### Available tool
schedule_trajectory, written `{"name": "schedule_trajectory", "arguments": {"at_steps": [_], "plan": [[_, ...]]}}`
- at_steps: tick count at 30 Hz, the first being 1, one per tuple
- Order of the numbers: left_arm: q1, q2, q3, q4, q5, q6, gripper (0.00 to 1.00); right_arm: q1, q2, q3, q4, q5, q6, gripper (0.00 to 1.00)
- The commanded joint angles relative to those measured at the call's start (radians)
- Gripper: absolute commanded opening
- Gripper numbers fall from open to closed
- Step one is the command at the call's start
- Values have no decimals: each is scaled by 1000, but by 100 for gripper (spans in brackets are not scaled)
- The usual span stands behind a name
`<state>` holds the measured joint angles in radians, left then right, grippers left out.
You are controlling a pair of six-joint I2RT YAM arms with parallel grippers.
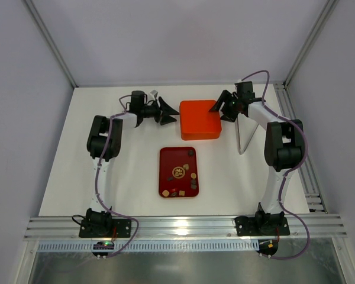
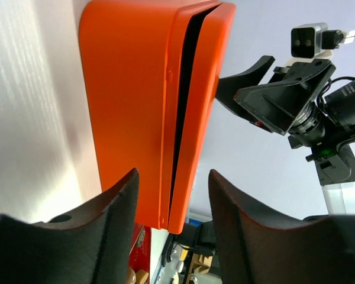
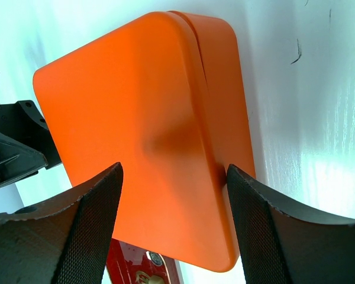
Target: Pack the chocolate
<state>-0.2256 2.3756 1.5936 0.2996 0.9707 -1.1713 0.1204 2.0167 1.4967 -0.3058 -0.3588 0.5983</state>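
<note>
Top external: chocolate (image 1: 192, 176) is lying on red tray (image 1: 165, 155), mid tabletop (image 1: 130, 177), nearer the bases than both pincers and about equally far from each. Left pincer (image 1: 168, 111) and right pincer (image 1: 220, 106) are standing open, flanking orange box (image 1: 199, 119).

You'll see the chocolate (image 1: 193, 175) as a loose scatter of tiny pieces, dark brown and tan, lying on the dark red tray (image 1: 167, 160) in the middle of the desk (image 1: 124, 177). Most sit along the tray's right side and near edge. One dark round piece sits alone by the far right corner.
</note>
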Motion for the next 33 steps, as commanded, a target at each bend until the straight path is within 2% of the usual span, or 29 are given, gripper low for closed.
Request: {"name": "schedule_trajectory", "arguments": {"at_steps": [1, 6, 12, 24, 33], "plan": [[8, -84, 3, -65, 2, 74, 51, 15, -1, 46, 4, 14, -23, 72], [3, -90, 2, -88, -10, 101, 60, 25, -1, 56, -9, 23, -31, 72], [-17, -92, 29, -181, -29, 173, 64, 35, -1, 77, -29, 40, -43, 72], [-29, -90, 42, -234, -58, 213, 63, 55, 30, 129, -87, 61, -81, 72], [-46, -84, 92, -485, -193, 323, 59, 67, 62, 132, -128, 96, -101, 72]]}}
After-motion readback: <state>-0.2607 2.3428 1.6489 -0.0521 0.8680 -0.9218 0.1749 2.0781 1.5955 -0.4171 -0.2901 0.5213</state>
